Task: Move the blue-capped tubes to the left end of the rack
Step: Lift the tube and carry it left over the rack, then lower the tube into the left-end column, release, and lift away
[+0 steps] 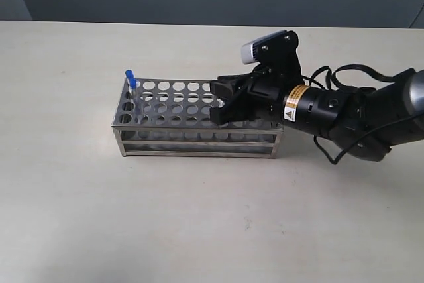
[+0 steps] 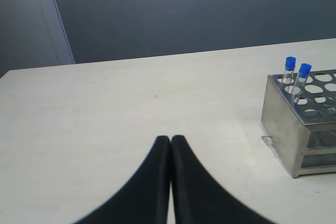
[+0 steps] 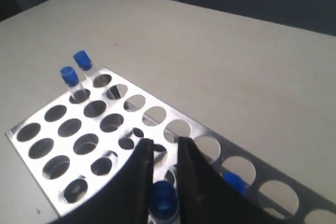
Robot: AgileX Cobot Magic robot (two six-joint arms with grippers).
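The steel rack (image 1: 199,138) lies on the table. Two blue-capped tubes (image 2: 289,66) (image 2: 304,72) stand in holes at its left end; in the exterior view they show as two blue caps, one just behind the other. Reaching from the right, my right gripper (image 1: 220,103) hovers over the rack's right part. In the right wrist view my right gripper (image 3: 164,142) is shut on a third blue-capped tube (image 3: 163,198) over the rack (image 3: 63,145). A fourth blue cap (image 3: 233,182) peeks out beside one finger. My left gripper (image 2: 170,138) is shut and empty, away from the rack (image 2: 286,124).
The right arm's black body and cables (image 1: 351,114) stretch across the table right of the rack. Pale tabletop (image 1: 199,230) surrounds the rack on all sides. A dark wall (image 2: 184,14) runs behind the table.
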